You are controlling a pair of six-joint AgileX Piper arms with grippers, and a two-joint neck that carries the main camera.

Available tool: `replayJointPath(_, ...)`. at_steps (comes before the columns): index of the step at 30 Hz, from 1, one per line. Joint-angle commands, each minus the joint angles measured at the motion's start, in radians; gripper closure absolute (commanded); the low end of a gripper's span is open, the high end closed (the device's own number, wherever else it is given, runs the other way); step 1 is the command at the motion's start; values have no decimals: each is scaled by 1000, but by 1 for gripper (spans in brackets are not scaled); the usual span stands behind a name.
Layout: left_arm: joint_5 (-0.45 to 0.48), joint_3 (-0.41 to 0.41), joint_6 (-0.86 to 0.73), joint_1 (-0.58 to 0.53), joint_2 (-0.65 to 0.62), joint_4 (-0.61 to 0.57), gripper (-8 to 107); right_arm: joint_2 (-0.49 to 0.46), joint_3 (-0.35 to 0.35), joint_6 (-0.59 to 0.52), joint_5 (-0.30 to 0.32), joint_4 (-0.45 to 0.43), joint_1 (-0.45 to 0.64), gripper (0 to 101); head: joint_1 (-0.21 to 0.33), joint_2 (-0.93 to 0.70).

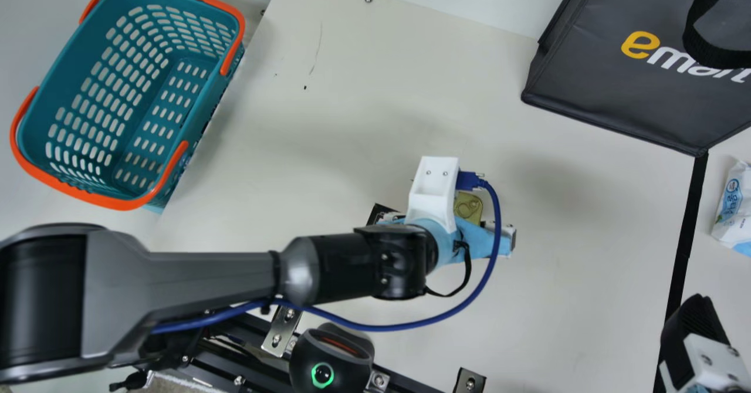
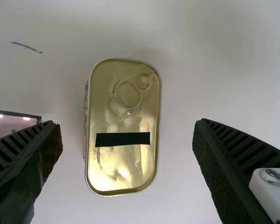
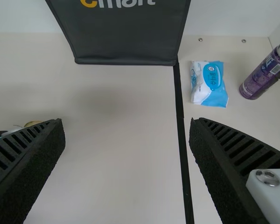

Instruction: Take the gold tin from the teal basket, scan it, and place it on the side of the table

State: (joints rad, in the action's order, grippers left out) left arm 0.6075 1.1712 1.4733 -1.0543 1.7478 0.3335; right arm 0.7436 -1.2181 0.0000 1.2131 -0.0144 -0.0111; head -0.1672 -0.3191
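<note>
The gold tin lies on the table in the main view, partly hidden under my left gripper. In the left wrist view the tin shows its pull ring and a black strip, lying between the spread fingers of my left gripper without touching them. My right gripper is at the main view's lower right corner; its own view shows the gripper open with nothing between its fingers. The teal basket with orange handles stands at the main view's upper left. A black scanner sits at the bottom edge.
A dark shopping bag stands at the upper right. Past a black tape line lie a blue-white packet and, in the right wrist view, a purple can. A dark-edged flat object lies beside one left finger.
</note>
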Motion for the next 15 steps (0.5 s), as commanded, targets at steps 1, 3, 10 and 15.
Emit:
replayJointPath(1, -25, -37, -91, 22, -57, -40, 9, 0, 0, 0, 0, 0, 0, 6, 29, -2)
replayJointPath(3, -42, -70, -157, 47, -101, -74, 9, 0, 0, 0, 0, 0, 0, 6, 29, -2)
replayJointPath(10, -75, -189, -402, 149, -254, -199, 9, 0, 0, 0, -2, 0, 0, 6, 29, -2)
replayJointPath(15, -74, -265, -580, 237, -360, -291, 9, 0, 0, 0, -2, 0, 0, 6, 29, -2)
